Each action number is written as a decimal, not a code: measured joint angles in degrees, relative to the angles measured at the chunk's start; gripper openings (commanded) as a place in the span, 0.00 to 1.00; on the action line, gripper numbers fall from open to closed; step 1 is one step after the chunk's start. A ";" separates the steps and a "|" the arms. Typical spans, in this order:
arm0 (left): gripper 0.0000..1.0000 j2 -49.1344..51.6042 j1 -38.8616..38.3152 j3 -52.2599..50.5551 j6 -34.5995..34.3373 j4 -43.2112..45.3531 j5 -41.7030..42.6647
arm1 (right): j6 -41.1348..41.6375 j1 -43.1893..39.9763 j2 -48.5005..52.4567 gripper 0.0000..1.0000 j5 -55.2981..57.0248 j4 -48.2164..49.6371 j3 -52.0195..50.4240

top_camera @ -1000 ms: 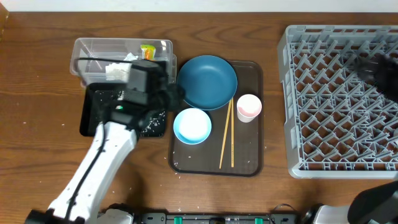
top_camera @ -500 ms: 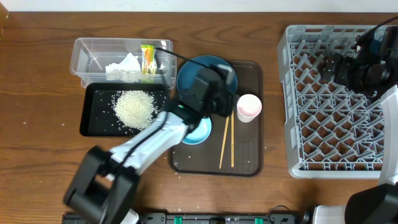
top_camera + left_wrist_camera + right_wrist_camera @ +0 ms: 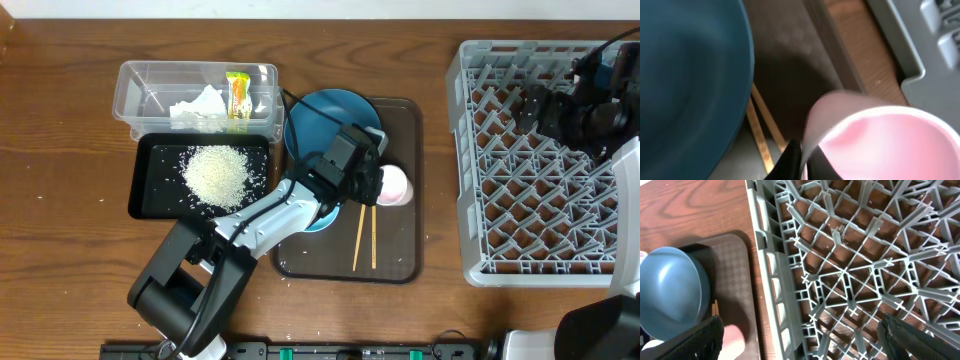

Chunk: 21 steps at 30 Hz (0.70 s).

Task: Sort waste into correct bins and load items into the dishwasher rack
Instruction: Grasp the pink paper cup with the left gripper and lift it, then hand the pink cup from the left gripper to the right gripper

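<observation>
Only the left wrist view shows the left gripper's [image 3: 372, 178] dark fingertip [image 3: 789, 162] at the small white cup's [image 3: 885, 145] rim, lower right of that frame; grip unclear. Right gripper [image 3: 805, 340] gapes over the grey plastic rack [image 3: 540, 200]. Clear rectangular tub [image 3: 130, 100] holds crumpled white tissue [image 3: 200, 108]; black tray [image 3: 145, 195], white rice [image 3: 215, 173].

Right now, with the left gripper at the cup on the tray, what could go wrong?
The left gripper seems to meet only the rim of the cup; a rim pinch may slip or tip it. The chopsticks lie right beside the cup and could be knocked across the brown tray.
</observation>
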 measured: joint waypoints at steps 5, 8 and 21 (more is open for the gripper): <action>0.06 -1.20 1.33 0.00 -2.08 -3.32 0.50 | -0.11 0.00 0.00 0.97 0.94 -0.04 0.00; 0.06 -5.51 5.29 -0.02 -4.72 -3.80 3.34 | -1.62 0.00 0.00 0.96 0.42 -0.02 0.00; 0.06 -12.72 25.51 0.07 -29.03 7.63 39.15 | -30.71 6.60 1.40 0.99 -35.95 -0.48 -2.69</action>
